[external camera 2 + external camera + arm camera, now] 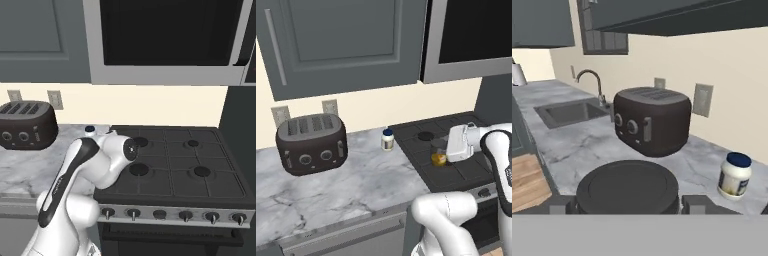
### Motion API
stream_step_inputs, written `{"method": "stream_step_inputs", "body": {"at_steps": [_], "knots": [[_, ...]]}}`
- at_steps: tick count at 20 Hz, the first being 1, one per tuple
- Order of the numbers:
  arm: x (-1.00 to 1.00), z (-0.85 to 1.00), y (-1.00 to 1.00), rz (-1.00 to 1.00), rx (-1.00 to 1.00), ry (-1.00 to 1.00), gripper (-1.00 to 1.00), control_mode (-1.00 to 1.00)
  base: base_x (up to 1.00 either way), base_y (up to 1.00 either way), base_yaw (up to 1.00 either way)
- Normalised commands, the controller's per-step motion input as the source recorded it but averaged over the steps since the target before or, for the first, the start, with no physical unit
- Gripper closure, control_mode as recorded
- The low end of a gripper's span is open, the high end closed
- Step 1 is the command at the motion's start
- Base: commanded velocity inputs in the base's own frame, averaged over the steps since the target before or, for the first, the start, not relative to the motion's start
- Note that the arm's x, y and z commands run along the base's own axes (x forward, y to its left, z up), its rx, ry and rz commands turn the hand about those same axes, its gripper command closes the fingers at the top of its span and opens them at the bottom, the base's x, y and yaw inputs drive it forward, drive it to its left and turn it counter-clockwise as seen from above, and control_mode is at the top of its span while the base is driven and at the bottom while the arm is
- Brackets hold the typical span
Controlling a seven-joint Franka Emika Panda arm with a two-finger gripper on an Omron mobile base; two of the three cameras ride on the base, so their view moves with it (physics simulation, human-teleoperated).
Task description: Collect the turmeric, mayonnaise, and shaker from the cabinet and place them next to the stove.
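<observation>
My gripper (442, 154) is shut on the turmeric (439, 159), a squat amber-yellow jar held low over the left side of the stove (456, 170). In the hand view its dark round lid (627, 187) sits between my fingertips (701, 204). The mayonnaise (387, 140), a white jar with a blue lid, stands on the counter just left of the stove (185, 160), also seen as the mayonnaise (734, 176) near the wall. The cabinet (341, 40) above the counter has its doors closed. The shaker is out of view.
A black four-slot toaster (311, 145) stands on the marble counter (356, 185) left of the mayonnaise. Beyond the toaster (652, 120) lie a sink (567, 112) and faucet (592, 82). A microwave (170, 35) hangs over the stove.
</observation>
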Motion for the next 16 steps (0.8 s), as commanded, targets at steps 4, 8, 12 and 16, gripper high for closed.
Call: {"method": "stream_step_inputs", "body": {"at_steps": [4, 8, 12, 16], "knots": [[0.69, -0.20, 0.03, 0.09, 0.02, -0.03, 1.00, -1.00, 0.00, 0.00, 0.00], [0.68, -0.23, 0.08, 0.07, 0.01, 0.00, 1.00, -1.00, 0.00, 0.00, 0.00], [0.67, -0.27, 0.12, 0.08, 0.01, 0.00, 1.00, -1.00, 0.00, 0.00, 0.00], [0.62, -0.27, 0.12, 0.08, 0.01, 0.00, 1.00, -1.00, 0.00, 0.00, 0.00]]}}
